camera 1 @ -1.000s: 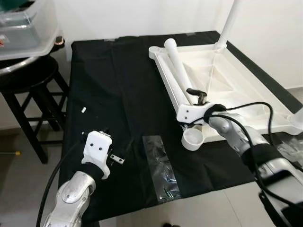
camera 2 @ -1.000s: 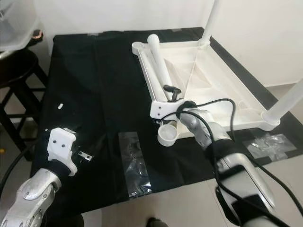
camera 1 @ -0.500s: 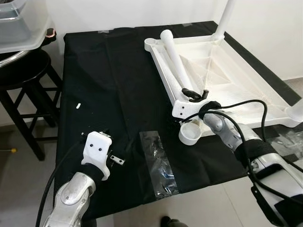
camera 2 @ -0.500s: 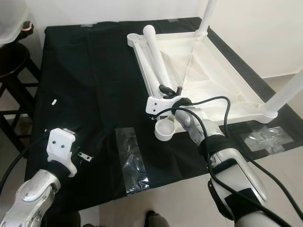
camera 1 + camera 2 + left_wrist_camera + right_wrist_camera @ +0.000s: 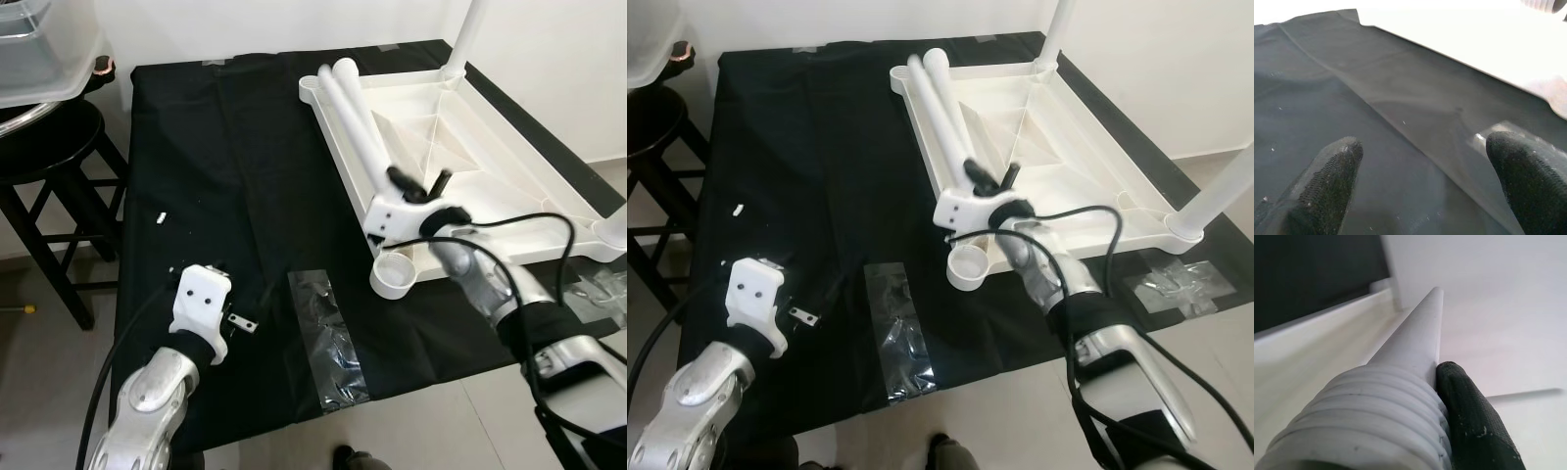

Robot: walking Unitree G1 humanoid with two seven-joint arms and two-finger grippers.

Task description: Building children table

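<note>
The white children's table top lies upside down on the black cloth, with one leg standing at its far right corner and another at its near right corner. A loose white leg lies along the left rim, blurred. My right gripper is shut on it near the threaded end; one black finger presses its side. The empty corner socket sits just below that gripper. My left gripper hovers open over the cloth at the near left, holding nothing.
A clear plastic wrapper lies on the cloth near my left gripper. A small white bit lies further back. A black stool with a clear bin stands at the left. More wrapper lies at the right.
My right gripper has risen slightly and tilted with the leg, whose far end shifted a little left. The left arm has hardly moved.
</note>
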